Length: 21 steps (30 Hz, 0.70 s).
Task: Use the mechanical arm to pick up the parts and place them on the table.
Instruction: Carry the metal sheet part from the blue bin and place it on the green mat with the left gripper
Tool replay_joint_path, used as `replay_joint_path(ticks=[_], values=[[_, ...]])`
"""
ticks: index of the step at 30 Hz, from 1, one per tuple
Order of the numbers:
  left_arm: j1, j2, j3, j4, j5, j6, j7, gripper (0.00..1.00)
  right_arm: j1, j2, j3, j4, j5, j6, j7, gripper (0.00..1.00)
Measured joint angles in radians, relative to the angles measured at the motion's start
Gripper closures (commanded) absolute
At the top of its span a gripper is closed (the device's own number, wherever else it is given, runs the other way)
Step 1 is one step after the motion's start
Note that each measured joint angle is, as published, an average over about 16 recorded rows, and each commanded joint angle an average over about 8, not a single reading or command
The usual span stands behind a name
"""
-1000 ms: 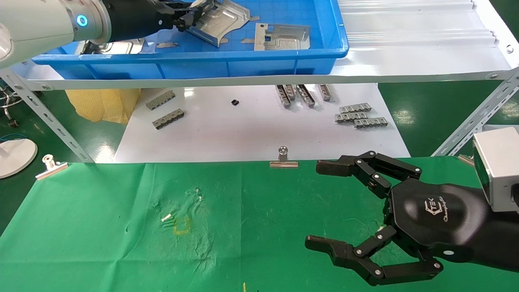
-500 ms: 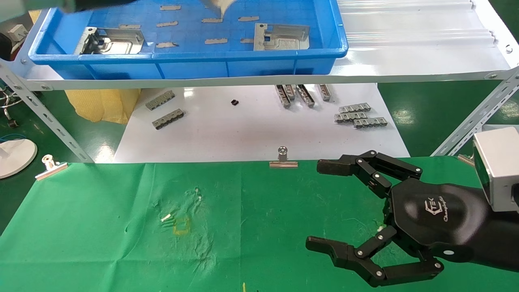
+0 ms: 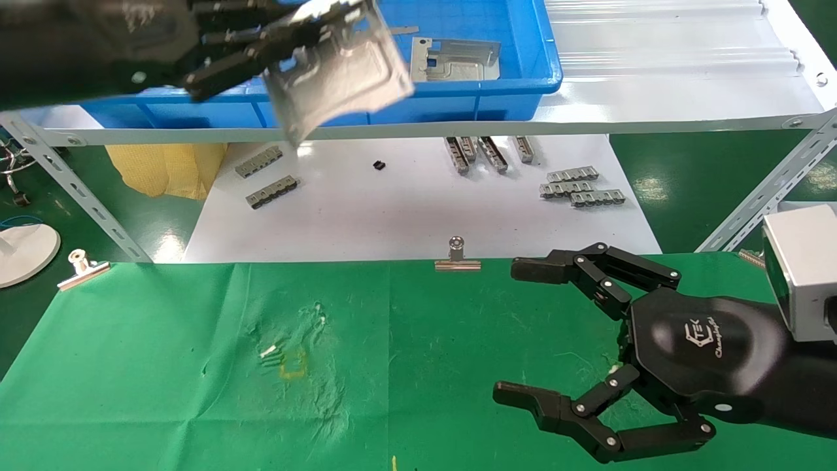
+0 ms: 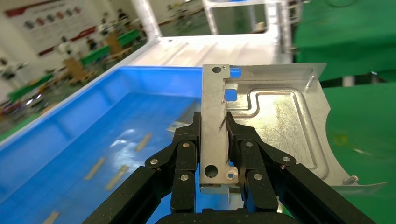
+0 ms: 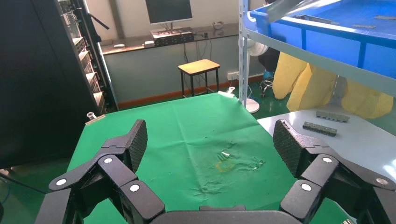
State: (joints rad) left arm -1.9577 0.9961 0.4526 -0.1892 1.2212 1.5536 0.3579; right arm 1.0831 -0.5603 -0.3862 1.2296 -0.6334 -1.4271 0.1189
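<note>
My left gripper (image 3: 274, 49) is shut on a shiny silver stamped part (image 3: 340, 69) and holds it in the air by the front wall of the blue bin (image 3: 523, 85). In the left wrist view the fingers (image 4: 187, 149) clamp the part's bent holed flange (image 4: 214, 126). Another part (image 3: 454, 60) lies in the bin at its right end. My right gripper (image 3: 516, 330) is open and empty, high over the right side of the green-cloth table (image 3: 163, 392). The right wrist view shows the cloth (image 5: 196, 140) between its open jaws.
The bin stands on a white metal shelf (image 3: 654, 85) with slanted legs (image 3: 72, 190). A glossy white board (image 3: 392, 216) below holds several small grey comb-like strips (image 3: 582, 186). Binder clips (image 3: 457, 258) hold the cloth's far edge. A yellow mark (image 3: 293, 366) is on the cloth.
My left gripper lifted the part out of the bin, went out of view above, and now holds it nearer, over the bin's front wall. The right arm has not moved.
</note>
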Motion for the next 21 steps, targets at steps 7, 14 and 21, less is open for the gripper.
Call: replay_joint_path(ticks=[7, 14, 21], values=[[0.134, -0.101, 0.077, -0.161, -0.046, 0.05, 0.118, 1.0, 0.0, 0.0, 0.0, 0.0, 0.0, 0.0, 0.0, 0.0], [0.268, -0.154, 0.197, -0.258, -0.048, 0.019, 0.243, 1.0, 0.0, 0.0, 0.0, 0.0, 0.0, 0.0, 0.0, 0.0], [0.323, -0.123, 0.281, -0.188, 0.004, -0.042, 0.361, 1.0, 0.0, 0.0, 0.0, 0.0, 0.0, 0.0, 0.0, 0.0]])
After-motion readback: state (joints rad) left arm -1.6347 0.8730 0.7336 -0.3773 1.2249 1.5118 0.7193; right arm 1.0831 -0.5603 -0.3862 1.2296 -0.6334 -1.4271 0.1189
